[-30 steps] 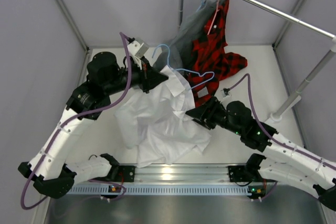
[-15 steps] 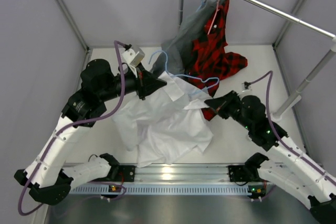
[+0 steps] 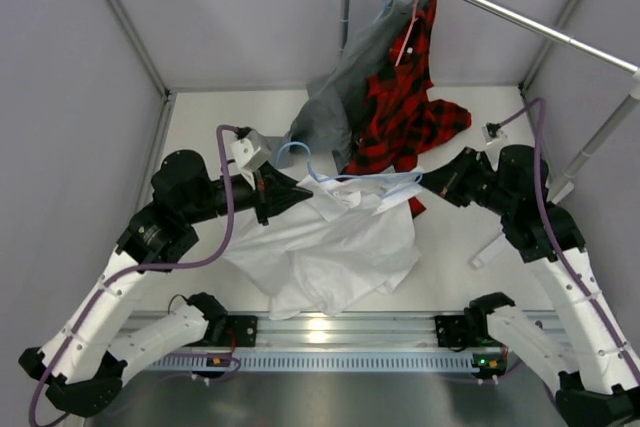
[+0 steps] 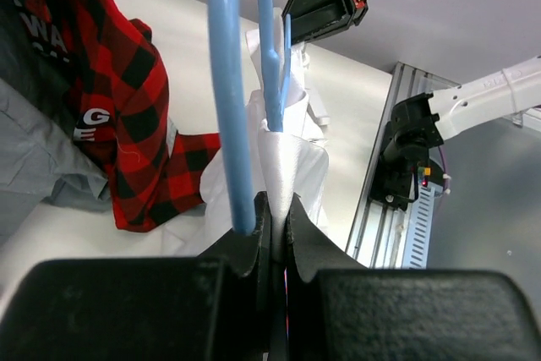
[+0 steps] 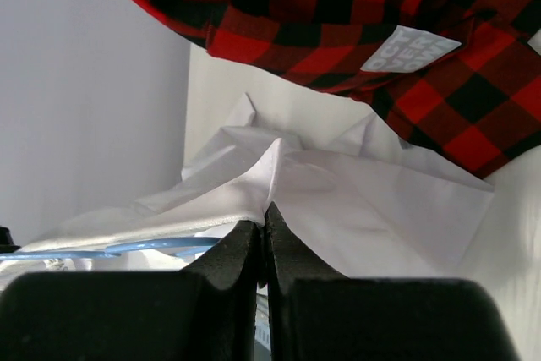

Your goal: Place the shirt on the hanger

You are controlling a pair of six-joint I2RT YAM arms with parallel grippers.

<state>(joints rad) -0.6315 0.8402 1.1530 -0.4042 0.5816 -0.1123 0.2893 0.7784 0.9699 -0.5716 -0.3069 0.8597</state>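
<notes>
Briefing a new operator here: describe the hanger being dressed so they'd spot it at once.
On the white table lies a crumpled white shirt. Along its far edge, between the left gripper and right gripper, runs a thin light-blue hanger. Unlike the pink hanger up on the rail, it sits low against the shirt.

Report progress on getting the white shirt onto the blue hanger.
Done: both claws have a hold. In hand: left claw pinches the shirt beside the hanger wire; right claw pinches another edge. Remaining: the shirt mostly sags onto the table, not visibly seated over the hanger.
</notes>
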